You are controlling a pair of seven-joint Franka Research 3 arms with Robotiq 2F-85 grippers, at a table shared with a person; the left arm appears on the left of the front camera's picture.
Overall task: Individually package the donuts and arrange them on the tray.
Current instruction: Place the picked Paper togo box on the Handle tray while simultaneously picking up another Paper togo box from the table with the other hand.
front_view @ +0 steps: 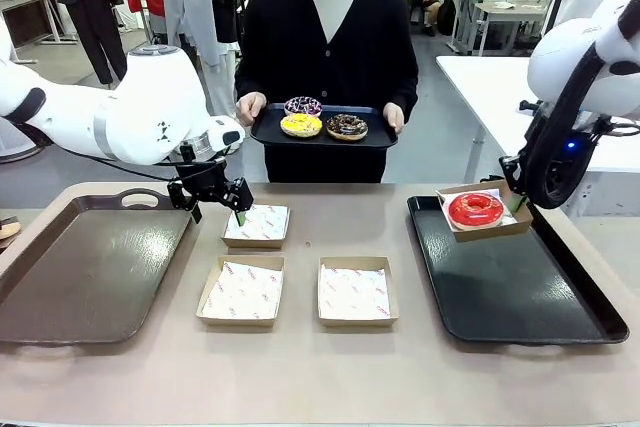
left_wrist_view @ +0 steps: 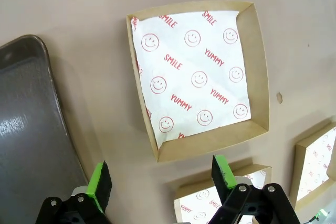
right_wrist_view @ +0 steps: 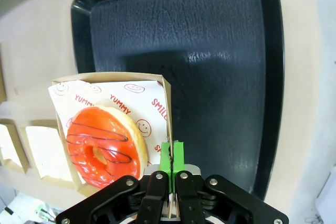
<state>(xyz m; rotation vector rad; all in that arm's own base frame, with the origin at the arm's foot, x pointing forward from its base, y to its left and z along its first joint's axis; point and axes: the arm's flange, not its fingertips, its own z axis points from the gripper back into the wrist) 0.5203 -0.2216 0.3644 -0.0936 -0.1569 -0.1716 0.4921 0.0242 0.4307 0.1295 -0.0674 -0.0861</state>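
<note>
A glossy red donut [front_view: 475,209] [right_wrist_view: 102,145] lies in a paper-lined cardboard box [front_view: 520,228] [right_wrist_view: 113,77]. My right gripper [front_view: 518,203] [right_wrist_view: 171,153] is shut on that box's rim and holds it just above the far left corner of the black tray [front_view: 520,297] [right_wrist_view: 210,51]. Across the table a person holds a small black tray [front_view: 268,131] carrying a purple donut [front_view: 303,106], a yellow donut [front_view: 301,125] and a chocolate donut [front_view: 347,127]. My left gripper [front_view: 220,209] [left_wrist_view: 161,177] hangs open beside an empty lined box [front_view: 257,224] [left_wrist_view: 199,77].
Two more empty lined boxes [front_view: 241,290] [front_view: 354,290] sit side by side at the table's middle front. A large dark tray [front_view: 80,267] [left_wrist_view: 26,129] lies at the left. Bare tabletop runs along the front edge.
</note>
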